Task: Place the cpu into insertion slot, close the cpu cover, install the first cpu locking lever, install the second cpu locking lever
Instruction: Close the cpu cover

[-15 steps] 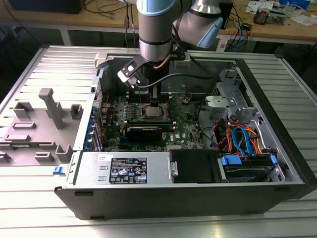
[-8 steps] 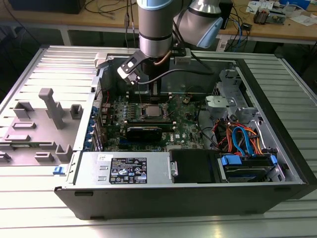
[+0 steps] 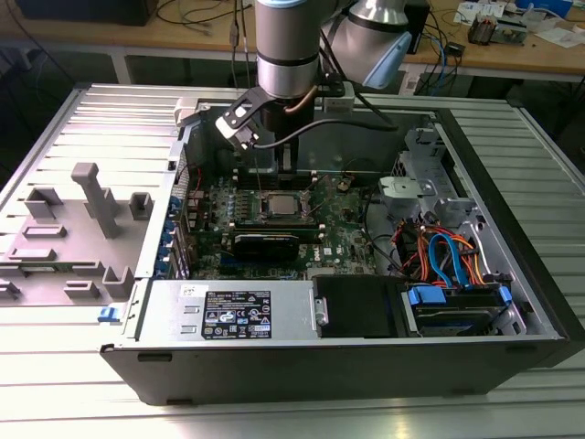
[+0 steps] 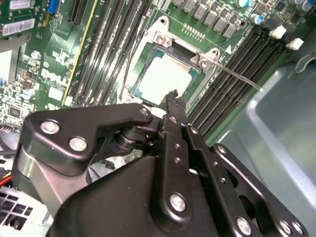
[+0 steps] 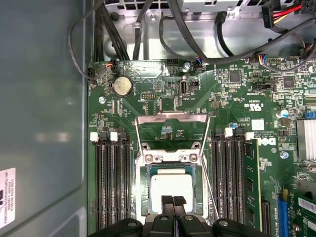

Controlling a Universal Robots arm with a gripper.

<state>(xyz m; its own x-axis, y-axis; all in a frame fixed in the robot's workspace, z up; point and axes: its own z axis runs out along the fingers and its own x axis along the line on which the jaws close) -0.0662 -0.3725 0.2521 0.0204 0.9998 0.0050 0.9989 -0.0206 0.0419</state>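
1. The jaws are pressed together and hold nothing. Their black fingertips (image 5: 168,203) touch each other.
2. The cpu (image 5: 171,183) lies flat in the insertion slot (image 5: 147,190), just under the tips of the jaws. I cannot tell if the tips touch it.
3. The cpu cover (image 5: 172,118) is swung open. It sits past the chip, on the far side from the jaws. The green motherboard (image 5: 163,89) shows through its window.
4. A thin metal lever (image 4: 239,79) sticks out from a corner of the slot, off to one side of the jaws.
5. Long black memory slots (image 5: 111,187) run along both sides of the jaws.
6. In the exterior view, the arm (image 3: 285,46) reaches down into an open computer case (image 3: 366,375) lying on the desk (image 3: 91,407).
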